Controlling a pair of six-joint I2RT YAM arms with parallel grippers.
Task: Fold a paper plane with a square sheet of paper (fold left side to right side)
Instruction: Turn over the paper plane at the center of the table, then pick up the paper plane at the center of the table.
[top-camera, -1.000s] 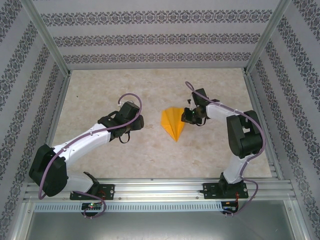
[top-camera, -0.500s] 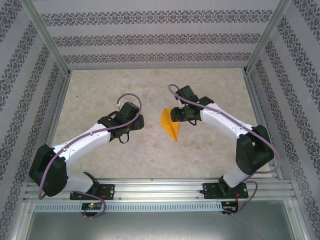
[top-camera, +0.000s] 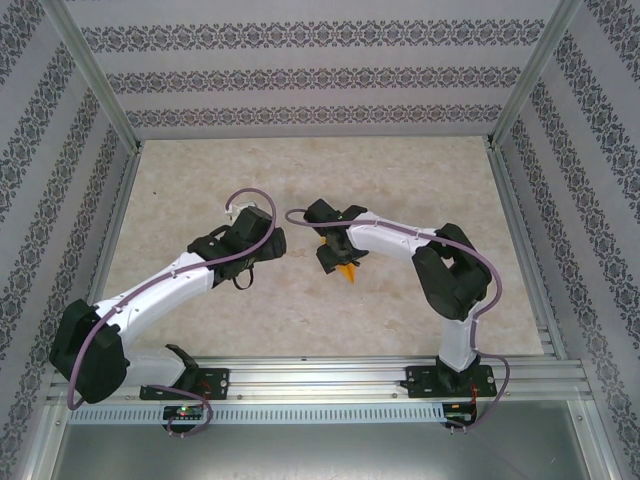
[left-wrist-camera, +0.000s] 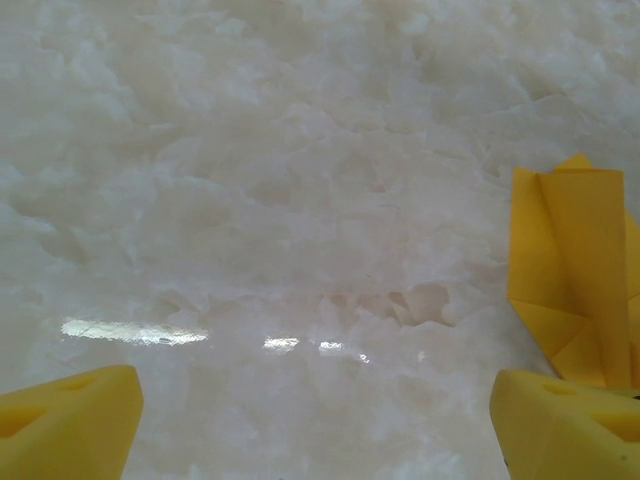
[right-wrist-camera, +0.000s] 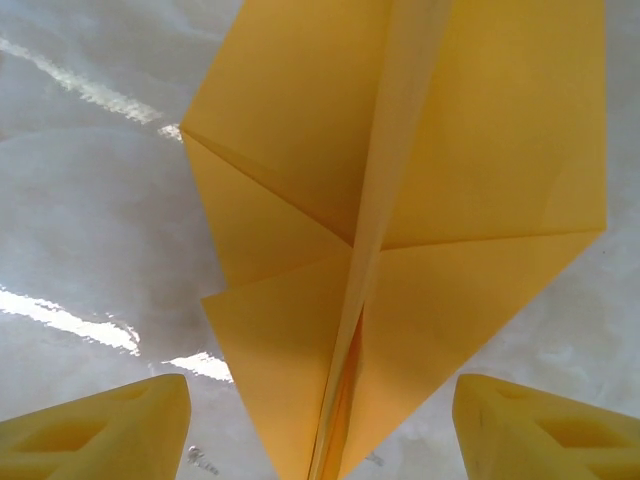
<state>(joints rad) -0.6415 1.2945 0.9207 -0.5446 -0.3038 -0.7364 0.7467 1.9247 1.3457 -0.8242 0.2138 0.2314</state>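
Item: paper plane (right-wrist-camera: 470, 150), bright orange, kite-shaped, with flaps meeting at a raised central ridge.
Location: laid flat on the pale tabletop (top-camera: 200, 180), near its middle.
Right tool (right-wrist-camera: 320, 430): set directly above the plane's narrow end. Its yellow fingertips (right-wrist-camera: 95, 430) are spread wide on either side of the ridge, and nothing is clamped.
Left tool (left-wrist-camera: 320, 430): held well above the tabletop just beside the plane. The jaws are spread wide, with bare tabletop between them and nothing held.
Right arm (top-camera: 400, 238): reached across from its base with the elbow bent and the wrist turned down over the plane. From above, the pointed tip is what is left uncovered.
Left arm (top-camera: 160, 285): stretched diagonally toward the plane and stopped short of it.
Step judged: one side is to be folded over onto the other along the ridge.
Method advised: a single outer edge should be pinched near its corner, lifted only slightly, and carried across until the edges match. The ridge should then be pressed flat from the tip outward.
Caution: the thin paper is likely to slide, so the far half is best pinned by the free tool.
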